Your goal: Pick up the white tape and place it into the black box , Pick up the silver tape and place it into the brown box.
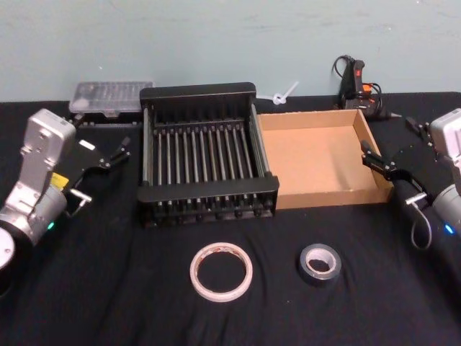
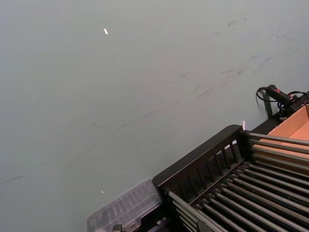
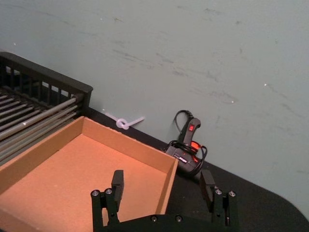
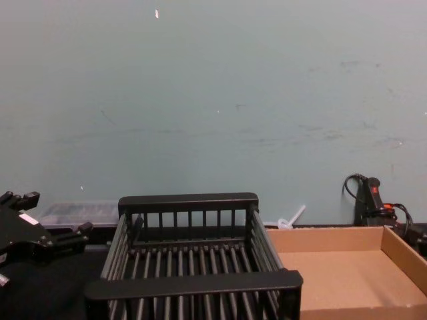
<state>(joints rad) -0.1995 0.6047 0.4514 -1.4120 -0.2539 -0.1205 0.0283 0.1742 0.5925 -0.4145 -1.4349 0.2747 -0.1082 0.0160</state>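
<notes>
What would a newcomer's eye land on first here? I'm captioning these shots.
The black box and the brown box sit side by side mid-table, both empty. Nearer the robot lie the white tape and the silver tape, flat and apart. An open pincer flanks each side: left, right.

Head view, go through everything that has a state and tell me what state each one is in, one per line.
white tape: flat on the table, not picked up
silver tape: flat on the table, right of the white tape
black box: upright, nothing in it
brown box: open-topped, nothing in it
left gripper: open, holding nothing, left of the black box
right gripper: open, holding nothing, at the brown box's right wall
</notes>
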